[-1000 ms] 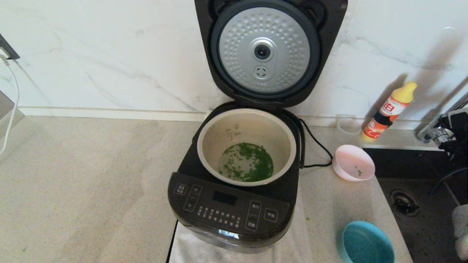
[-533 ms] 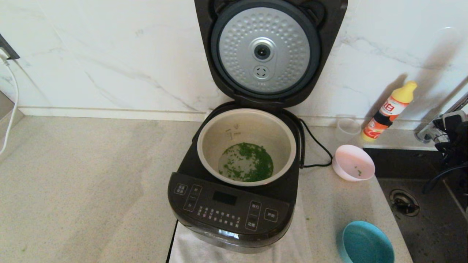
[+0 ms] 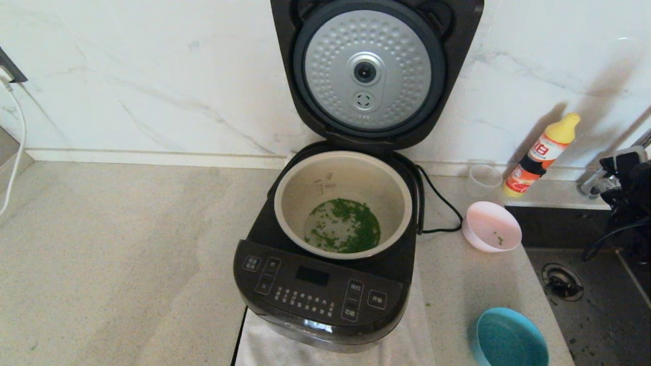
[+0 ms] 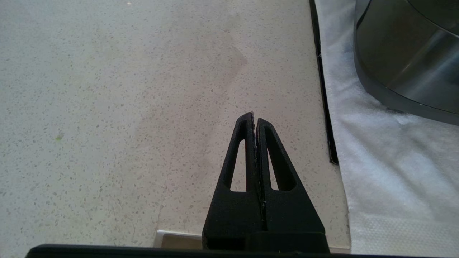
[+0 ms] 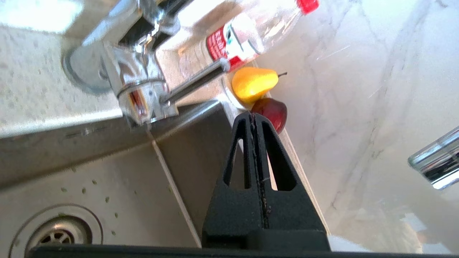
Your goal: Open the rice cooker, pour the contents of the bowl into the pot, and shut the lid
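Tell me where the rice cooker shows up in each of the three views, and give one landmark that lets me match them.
Head view: the rice cooker stands at centre, lid up against the wall.
Left wrist view: only its dark lower body shows, at the picture's upper right corner.
Right wrist view: not in it.
Shared landmark: the white cloth under the cooker, seen in the head and left wrist views.

Speckled beige countertop (image 3: 127, 254) ran beneath a white marble-veined wall (image 3: 152, 76). White cloth (image 4: 387, 168) lay spread on it. Teal bowl (image 3: 511, 340) sat at the front edge beside the sink (image 3: 600, 315). Yellow-capped orange bottle (image 3: 541, 155) and clear cup (image 3: 484, 175) stood against the wall. Chrome tap (image 5: 140, 86), yellow pear (image 5: 252, 84), dark red fruit (image 5: 274, 111) and clear plastic bottle (image 5: 247, 32) stood behind the sink.
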Available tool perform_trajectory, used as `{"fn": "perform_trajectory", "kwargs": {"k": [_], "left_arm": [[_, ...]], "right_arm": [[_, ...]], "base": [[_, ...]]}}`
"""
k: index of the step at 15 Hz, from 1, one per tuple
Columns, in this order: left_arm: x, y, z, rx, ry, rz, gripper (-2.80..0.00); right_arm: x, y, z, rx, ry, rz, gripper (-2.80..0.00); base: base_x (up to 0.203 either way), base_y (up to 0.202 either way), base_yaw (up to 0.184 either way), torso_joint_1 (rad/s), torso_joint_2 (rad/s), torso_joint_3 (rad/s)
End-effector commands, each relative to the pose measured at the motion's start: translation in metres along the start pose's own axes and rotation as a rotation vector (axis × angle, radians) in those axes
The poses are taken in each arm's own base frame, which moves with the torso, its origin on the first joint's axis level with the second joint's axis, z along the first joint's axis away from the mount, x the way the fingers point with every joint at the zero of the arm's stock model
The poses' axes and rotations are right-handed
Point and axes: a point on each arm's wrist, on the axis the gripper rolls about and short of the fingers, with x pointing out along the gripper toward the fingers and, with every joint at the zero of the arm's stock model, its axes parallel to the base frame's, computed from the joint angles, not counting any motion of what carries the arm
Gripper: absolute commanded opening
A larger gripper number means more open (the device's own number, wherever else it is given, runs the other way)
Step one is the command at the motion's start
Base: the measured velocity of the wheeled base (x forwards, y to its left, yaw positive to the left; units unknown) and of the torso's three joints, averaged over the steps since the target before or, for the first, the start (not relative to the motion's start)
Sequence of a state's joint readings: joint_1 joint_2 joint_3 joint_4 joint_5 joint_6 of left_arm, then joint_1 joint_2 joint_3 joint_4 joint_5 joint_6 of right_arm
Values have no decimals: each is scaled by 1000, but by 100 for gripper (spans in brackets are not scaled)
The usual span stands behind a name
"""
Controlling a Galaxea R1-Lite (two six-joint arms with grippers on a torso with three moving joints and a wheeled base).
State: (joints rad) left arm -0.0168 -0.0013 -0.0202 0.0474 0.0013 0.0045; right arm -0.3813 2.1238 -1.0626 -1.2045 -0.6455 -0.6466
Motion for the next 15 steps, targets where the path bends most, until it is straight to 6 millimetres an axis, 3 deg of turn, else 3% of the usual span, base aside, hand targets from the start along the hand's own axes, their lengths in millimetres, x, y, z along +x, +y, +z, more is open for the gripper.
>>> {"fn": "perform_trajectory", "kwargs": {"k": [1, 7, 15], "left_arm": [[0, 0, 0, 0, 0, 0, -280], [0, 0, 0, 0, 1, 0, -280], [0, 0, 0, 0, 0, 0, -280]], "right_arm": [[1, -2, 6, 14, -18, -14, -280], [25, 9, 20, 64, -72, -58, -280], [45, 29, 13, 73, -76, -72, -280]], "base": [[0, 0, 0, 0, 0, 0], [0, 0, 0, 0, 0, 0], [0, 0, 0, 0, 0, 0]]}}
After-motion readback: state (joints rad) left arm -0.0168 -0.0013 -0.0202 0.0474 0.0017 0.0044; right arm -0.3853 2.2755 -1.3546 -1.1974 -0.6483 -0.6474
